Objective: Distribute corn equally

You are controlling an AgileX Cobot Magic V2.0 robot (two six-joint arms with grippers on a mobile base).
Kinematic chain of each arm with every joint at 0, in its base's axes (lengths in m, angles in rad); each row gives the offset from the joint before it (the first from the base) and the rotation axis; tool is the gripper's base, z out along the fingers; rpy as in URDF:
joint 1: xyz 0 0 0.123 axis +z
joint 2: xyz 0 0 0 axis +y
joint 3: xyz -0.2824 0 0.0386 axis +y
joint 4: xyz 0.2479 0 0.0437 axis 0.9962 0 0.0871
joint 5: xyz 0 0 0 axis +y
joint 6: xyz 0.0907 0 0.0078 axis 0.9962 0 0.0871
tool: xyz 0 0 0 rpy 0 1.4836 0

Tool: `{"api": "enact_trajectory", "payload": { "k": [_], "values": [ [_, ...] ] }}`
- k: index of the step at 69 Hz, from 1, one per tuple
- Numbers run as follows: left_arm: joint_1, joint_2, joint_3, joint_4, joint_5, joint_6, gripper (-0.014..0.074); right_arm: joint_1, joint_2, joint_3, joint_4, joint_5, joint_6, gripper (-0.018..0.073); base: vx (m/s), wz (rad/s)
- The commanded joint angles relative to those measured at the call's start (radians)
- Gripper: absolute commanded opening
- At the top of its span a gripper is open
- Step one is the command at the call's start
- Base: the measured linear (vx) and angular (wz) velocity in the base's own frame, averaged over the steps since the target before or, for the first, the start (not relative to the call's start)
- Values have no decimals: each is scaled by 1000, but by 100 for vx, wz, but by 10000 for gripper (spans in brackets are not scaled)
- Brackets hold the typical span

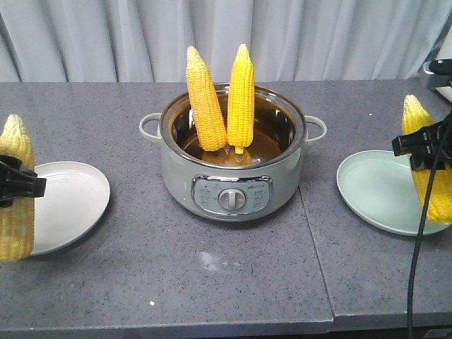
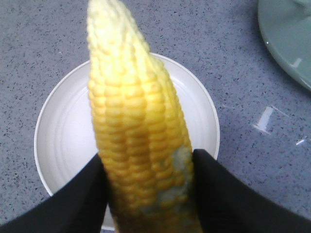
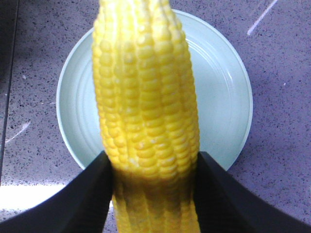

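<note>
Yellow cob (image 2: 141,126) tight in left tool (image 2: 148,162) by white plate (image 2: 63,136), another cob (image 3: 146,97) tight in right tool (image 3: 153,162) by green plate (image 3: 223,97)

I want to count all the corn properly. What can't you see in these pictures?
Front view: the left edge cuts off part of the left cob.
Left wrist view: the bottom edge hides that cob's lower end, between the left fingers.
Right wrist view: same for the right cob and right fingers.
Front view: print on the pot's panel is too small.
</note>
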Motion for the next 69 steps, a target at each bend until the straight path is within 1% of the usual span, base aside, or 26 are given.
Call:
{"api": "enact_trajectory", "payload": {
  "k": [1, 25, 33, 43, 49, 62, 69],
  "values": [
    [0, -23, -27, 3, -61, -9, 172, -7, -38, -25, -6, -43, -12, 260, 0, 0],
    [0, -23, -27, 3, -61, -9, 172, -7, -38, -25, -5, -55, -11, 260, 0, 0],
    [0, -23, -27, 3, -61, -9, 172, -1, -38, -25, 13, -47, -10, 260, 0, 0],
    [0, -23, -27, 3, -60, -9, 172, -3, -19, -46, 15, -34, 38, 260, 0, 0],
    [0, -23, -27, 3, -60, -9, 172, -3, 25, -98, 15, 26, 63, 260, 0, 0],
    [0, -23, -27, 3, -59, -9, 172, -3, 163, -277, 16, 221, 63, 260, 0, 0],
    [0, -23, -27, 3, -59, -9, 172, -3, 230, -371, 11, 281, 65, 260, 0, 0]
  ]
}}
